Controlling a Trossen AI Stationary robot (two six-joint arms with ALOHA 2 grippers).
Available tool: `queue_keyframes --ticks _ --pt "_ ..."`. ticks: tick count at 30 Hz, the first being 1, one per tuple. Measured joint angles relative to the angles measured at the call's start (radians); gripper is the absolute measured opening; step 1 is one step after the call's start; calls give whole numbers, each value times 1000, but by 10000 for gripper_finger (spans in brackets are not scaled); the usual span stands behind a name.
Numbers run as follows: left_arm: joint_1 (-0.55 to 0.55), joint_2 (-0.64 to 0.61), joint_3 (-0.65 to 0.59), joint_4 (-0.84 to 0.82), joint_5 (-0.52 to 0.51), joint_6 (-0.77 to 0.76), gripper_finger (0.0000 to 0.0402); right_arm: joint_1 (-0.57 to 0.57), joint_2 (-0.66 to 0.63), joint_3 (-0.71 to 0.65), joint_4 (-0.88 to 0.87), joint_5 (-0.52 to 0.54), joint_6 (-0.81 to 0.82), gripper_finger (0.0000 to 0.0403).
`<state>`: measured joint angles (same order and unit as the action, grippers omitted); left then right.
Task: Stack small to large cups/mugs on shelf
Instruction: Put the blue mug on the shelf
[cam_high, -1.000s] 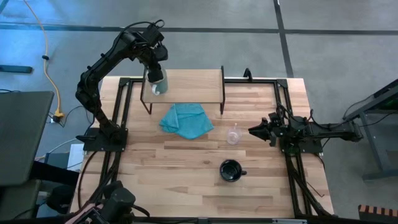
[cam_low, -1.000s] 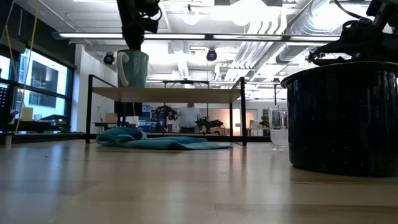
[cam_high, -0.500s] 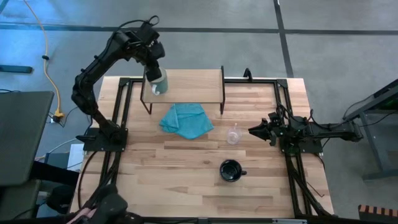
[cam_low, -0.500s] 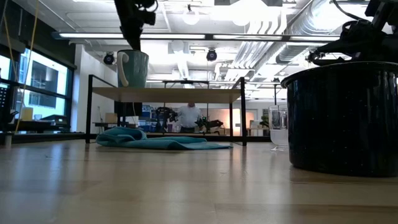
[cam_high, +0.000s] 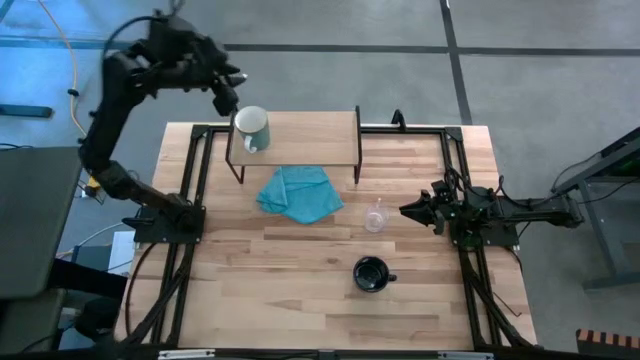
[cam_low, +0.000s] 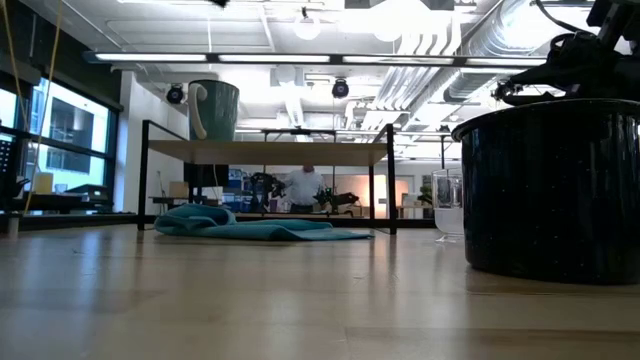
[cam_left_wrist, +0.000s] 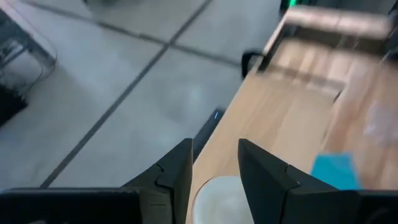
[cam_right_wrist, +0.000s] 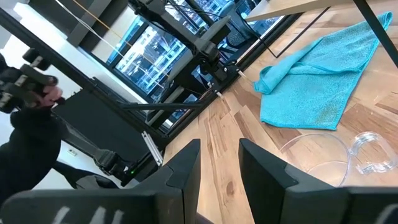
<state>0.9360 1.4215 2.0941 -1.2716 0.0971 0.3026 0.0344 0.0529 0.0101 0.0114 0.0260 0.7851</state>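
The pale white-green mug (cam_high: 252, 128) stands upright on its base at the left end of the shelf (cam_high: 310, 135), with its handle toward the table's near side; it also shows in the low view (cam_low: 213, 109). My left gripper (cam_high: 228, 98) is open and empty, above and beyond the shelf's far-left corner; the mug's rim (cam_left_wrist: 217, 200) shows below its fingers. The clear glass cup (cam_high: 375, 217) and the black mug (cam_high: 371, 273) stand on the table. My right gripper (cam_high: 404, 210) is open and empty, just right of the glass cup (cam_right_wrist: 317, 155).
A teal cloth (cam_high: 298, 193) lies crumpled on the table in front of the shelf, partly under its near edge. Bare tabletop lies at the near left. A person (cam_low: 300, 185) stands far back in the room beyond the table.
My left gripper has let go of the pale mug, risen out of the low view and swung toward the table's far-left corner. The mug stays upright on the shelf where it was.
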Motion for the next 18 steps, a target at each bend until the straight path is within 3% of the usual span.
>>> queue_keyframes --ticks 5,10,18 --pt "0 -78 35 -2 111 -77 118 0 0 0 0 -3 5 101" --pt "0 -166 34 -5 295 -109 118 0 0 0 7 6 100 101" --pt "0 -270 33 -4 778 -128 118 0 0 0 133 151 -30 101"
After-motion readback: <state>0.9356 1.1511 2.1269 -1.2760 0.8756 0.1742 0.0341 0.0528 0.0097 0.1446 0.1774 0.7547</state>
